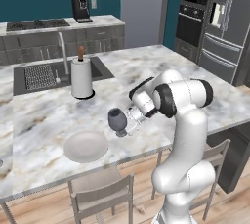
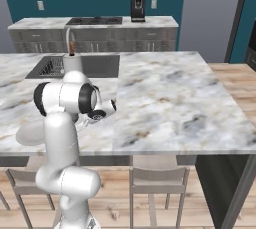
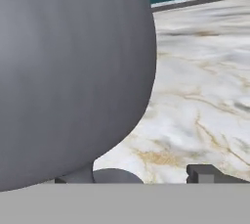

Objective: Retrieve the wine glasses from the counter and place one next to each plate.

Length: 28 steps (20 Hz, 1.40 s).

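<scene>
The gripper [image 1: 126, 123] reached out to the arm's left over the marble island [image 1: 195, 78], and a smoky grey wine glass [image 1: 117, 120] sat right at its tip, upright, with its rounded bowl just above the worktop. In the hand view that bowl [image 3: 73, 76] loomed very large across the left side, with its short stem and round foot [image 3: 117, 175] low in the picture and one dark fingertip [image 3: 205, 174] off to the right of them. The jaws appeared open at the glass, though the fingers themselves were largely hidden behind it (the base views show only the hand's white body meeting the bowl).

Just beside the glass, toward the near edge of the island, lay a plain off-white plate [image 1: 86, 146], close to the glass but not touching it. The same plate peeked out behind the arm in the right base view [image 2: 29, 134].

Further back on the island stood a white paper towel roll [image 1: 82, 78] on a holder with a brown knob, next to the sink [image 1: 39, 76] and its faucet [image 1: 62, 52]. Against the teal wall ran the far counter [image 1: 105, 21] with a black cooktop [image 1: 36, 24] and a dark coffee machine [image 1: 81, 9]. Grey chairs [image 1: 102, 191] stood tucked along the island's near side.
</scene>
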Tool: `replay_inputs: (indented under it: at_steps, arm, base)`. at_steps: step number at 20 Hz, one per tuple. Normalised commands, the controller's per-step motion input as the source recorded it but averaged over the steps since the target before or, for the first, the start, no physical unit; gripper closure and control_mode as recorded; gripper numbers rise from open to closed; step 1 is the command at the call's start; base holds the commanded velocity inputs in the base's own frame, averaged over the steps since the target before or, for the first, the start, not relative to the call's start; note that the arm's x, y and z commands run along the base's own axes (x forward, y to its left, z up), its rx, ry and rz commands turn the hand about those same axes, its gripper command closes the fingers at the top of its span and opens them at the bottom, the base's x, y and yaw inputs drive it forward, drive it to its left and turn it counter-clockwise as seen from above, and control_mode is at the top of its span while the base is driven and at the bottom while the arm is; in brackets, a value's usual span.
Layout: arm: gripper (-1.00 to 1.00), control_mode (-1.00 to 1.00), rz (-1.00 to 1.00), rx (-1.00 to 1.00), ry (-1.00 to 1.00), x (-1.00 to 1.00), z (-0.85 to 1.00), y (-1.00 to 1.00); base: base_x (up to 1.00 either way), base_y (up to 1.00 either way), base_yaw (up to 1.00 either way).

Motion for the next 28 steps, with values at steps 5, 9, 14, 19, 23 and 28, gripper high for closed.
replay_inputs:
  at_steps: [5,9,14,19,23,28]
  arm:
    - [-1.0,-1.0,-0.02,-0.01,-0.02,-0.35,-0.98,-0.99]
    - [-1.0,-1.0,0.0,0.04,-0.03,-0.15,-0.98,-0.7]
    - [-1.0,-1.0,0.0,0.43,-0.32,-0.25,-0.58,-0.1]
    - [-1.0,-1.0,-0.03,-0.07,-0.05,0.05,-0.75,-0.32]
    - [-1.0,-1.0,-0.04,-0.05,0.04,0.04,-0.19,-0.46]
    - [-1.0,-1.0,-0.11,-0.11,0.2,-0.01,-0.27,-0.54]
  base:
    - [0.0,0.0,0.0]
    - [0.0,0.0,0.0]
    - [0.0,0.0,0.0]
    - [0.0,0.0,0.0]
    - [0.0,0.0,0.0]
    - [0.0,0.0,0.0]
